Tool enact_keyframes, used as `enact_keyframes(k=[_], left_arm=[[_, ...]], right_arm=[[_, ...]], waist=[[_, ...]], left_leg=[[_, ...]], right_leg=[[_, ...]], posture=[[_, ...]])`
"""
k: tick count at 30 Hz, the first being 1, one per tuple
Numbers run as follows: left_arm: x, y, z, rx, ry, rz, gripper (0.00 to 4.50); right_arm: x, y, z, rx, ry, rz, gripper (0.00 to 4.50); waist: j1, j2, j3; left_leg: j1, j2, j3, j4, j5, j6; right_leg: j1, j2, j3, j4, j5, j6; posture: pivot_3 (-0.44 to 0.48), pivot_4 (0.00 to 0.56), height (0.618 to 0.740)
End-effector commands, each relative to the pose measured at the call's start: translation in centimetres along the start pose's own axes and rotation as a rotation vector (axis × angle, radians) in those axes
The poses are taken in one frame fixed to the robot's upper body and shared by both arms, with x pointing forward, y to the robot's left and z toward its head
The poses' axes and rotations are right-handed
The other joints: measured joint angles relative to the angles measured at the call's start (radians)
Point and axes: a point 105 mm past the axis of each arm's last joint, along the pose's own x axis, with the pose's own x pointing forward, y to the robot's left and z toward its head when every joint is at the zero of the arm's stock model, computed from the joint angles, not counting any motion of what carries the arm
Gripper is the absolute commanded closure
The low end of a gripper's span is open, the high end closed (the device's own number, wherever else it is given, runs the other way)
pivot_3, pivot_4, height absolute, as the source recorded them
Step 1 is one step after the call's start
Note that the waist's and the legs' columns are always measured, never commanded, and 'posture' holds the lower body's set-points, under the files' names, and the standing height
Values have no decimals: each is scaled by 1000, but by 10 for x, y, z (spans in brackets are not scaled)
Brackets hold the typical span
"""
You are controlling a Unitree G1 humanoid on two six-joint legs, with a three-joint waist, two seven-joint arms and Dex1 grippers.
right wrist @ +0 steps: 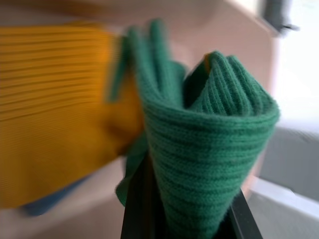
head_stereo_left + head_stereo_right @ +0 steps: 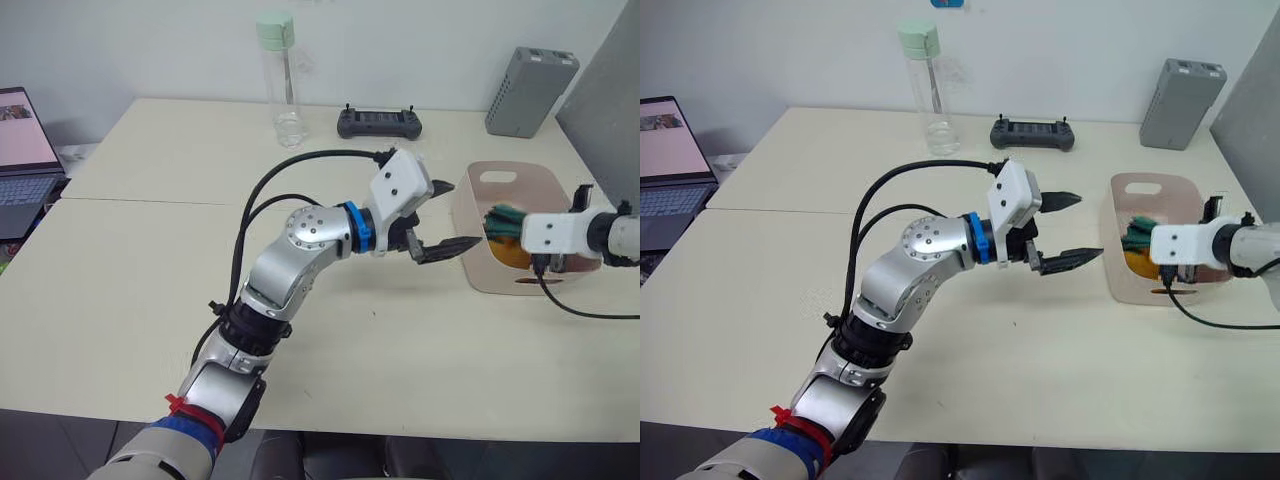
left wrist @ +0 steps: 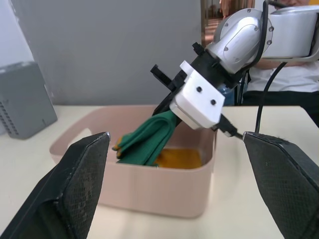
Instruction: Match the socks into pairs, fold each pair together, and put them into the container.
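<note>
The pale pink container (image 2: 505,283) stands at the table's right side. My right gripper (image 2: 503,224) reaches into it from the right and is shut on a folded pair of dark green socks (image 3: 149,139), which hang over the inside of the bin. Mustard-yellow socks (image 1: 55,109) lie on the bin's floor, and a bit of light blue sock (image 1: 45,204) peeks out beneath them. Just left of the container, my left gripper (image 2: 1085,225) hovers above the table with its fingers (image 3: 75,184) wide open and nothing between them.
Along the far edge stand a clear water bottle (image 2: 282,80), a black controller (image 2: 378,123) and a grey ribbed box (image 2: 530,92). A laptop (image 2: 25,150) sits at the far left. A grey panel (image 2: 610,90) rises behind the container.
</note>
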Motion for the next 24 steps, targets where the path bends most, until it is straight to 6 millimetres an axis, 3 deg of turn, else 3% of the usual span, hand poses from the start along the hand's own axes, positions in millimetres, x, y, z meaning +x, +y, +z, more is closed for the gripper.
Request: enact_keyframes(k=[1, 12, 16, 18, 21, 24], left_arm=[[-2, -5, 11, 48, -24, -15, 0], [-1, 2, 12, 55, -30, -16, 0], [1, 3, 15, 57, -40, -24, 0], [4, 4, 19, 56, -50, -23, 0], [7, 4, 21, 58, -54, -26, 0], [8, 5, 22, 61, -56, -26, 0]], right_arm=[[-7, -3, 10, 43, -57, 38, 3833], [-62, -42, 18, 130, -120, 185, 49], [-88, -63, 18, 177, -110, 216, 49], [-82, -80, 13, 182, -93, 120, 49], [-60, -81, 7, 168, -96, 80, 633], [-40, -66, 3, 169, -105, 122, 1689]], waist=[[3, 0, 0], [2, 1, 1], [3, 2, 2], [-2, 2, 2], [-3, 2, 2], [-3, 2, 2]], left_leg=[[1, 0, -1, 1, 0, 0], [11, -1, 0, 2, 0, 0], [11, -1, 0, 2, 0, 0], [11, -1, 0, 2, 0, 0], [12, -1, 0, 2, 0, 0], [12, -1, 0, 3, 0, 0]], right_leg=[[2, 0, -1, 0, 0, 0], [12, -1, 0, -1, -1, 3], [12, -2, 0, -1, 0, 2], [12, -2, 0, -1, 0, 2], [13, -2, 0, -1, -1, 3], [13, -2, 0, -1, 0, 3]], posture=[[0, 150, 740], [0, 150, 740], [0, 150, 740], [0, 150, 740], [0, 150, 740], [0, 150, 740]])
